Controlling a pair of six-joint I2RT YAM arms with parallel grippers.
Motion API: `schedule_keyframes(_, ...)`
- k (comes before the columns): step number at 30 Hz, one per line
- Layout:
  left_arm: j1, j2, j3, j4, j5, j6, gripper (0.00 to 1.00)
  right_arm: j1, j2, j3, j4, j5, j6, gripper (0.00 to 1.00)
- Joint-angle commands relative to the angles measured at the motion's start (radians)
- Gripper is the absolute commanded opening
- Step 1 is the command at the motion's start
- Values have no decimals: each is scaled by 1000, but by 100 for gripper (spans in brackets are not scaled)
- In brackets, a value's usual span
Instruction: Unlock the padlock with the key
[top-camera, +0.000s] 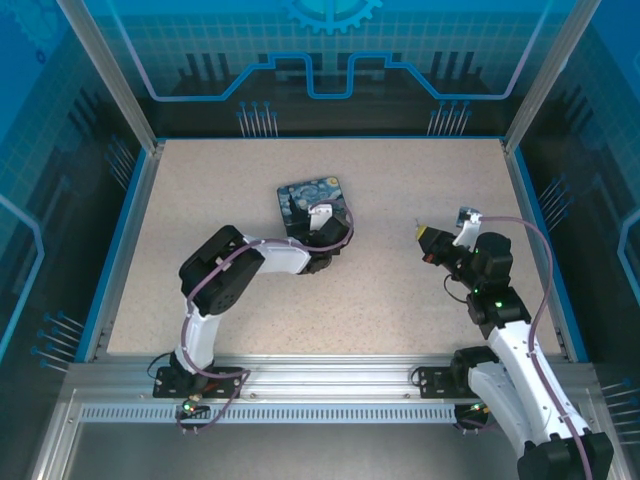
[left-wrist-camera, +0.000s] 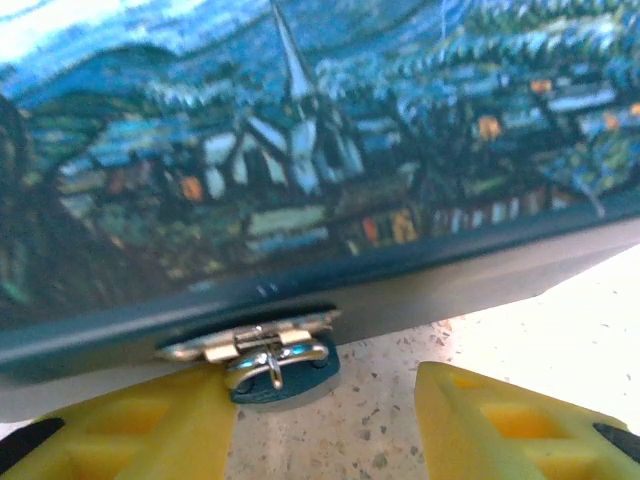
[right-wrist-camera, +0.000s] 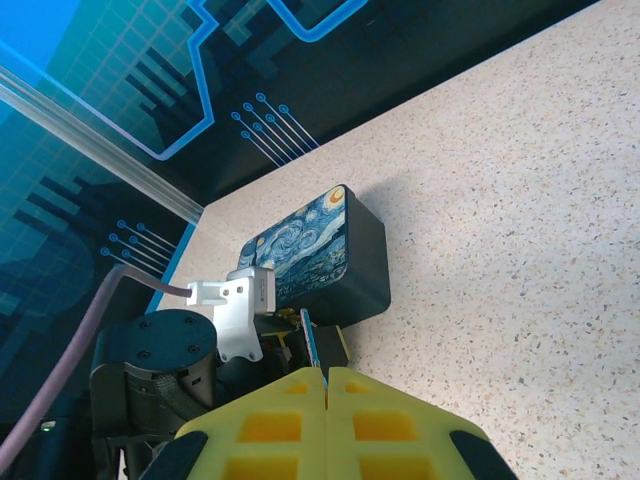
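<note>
Yellow fingers (left-wrist-camera: 130, 430) of the left hand (left-wrist-camera: 325, 425) half apart, straddling the padlock (left-wrist-camera: 282, 368) at 6 o'clock under the clasp (left-wrist-camera: 250, 338) of the box (left-wrist-camera: 300, 150).
Right hand (right-wrist-camera: 327, 375) pressed shut on the key (right-wrist-camera: 311, 342), off at 3 o'clock of the box. Could shove the padlock askew if closed off-centre; could twist the thin key in so slight a pinch and miss the padlock.

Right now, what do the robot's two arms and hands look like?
The left arm and right arm have white links between black joints, each trailed by a thin mauve cable. A small green light glows on the right arm. The left hand and right hand have blocky yellow fingers with square recesses and black outer trim.
</note>
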Motion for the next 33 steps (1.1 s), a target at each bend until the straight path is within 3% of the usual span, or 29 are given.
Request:
schedule_keyframes(1, 11, 26, -16, 90, -40, 18, 52, -17, -2, -8, -2, 2, -22, 0)
schedule_keyframes(15, 39, 45, -2, 48, -59, -47, 49, -17, 36, -24, 39, -1, -34, 0)
schedule_keyframes(24, 60, 41, 18, 15, -26, -58, 28, -20, 34, -34, 48, -11, -39, 0)
schedule_keyframes(33, 80, 12, 48, -29, 26, -54, 20, -21, -29, -59, 35, -18, -26, 0)
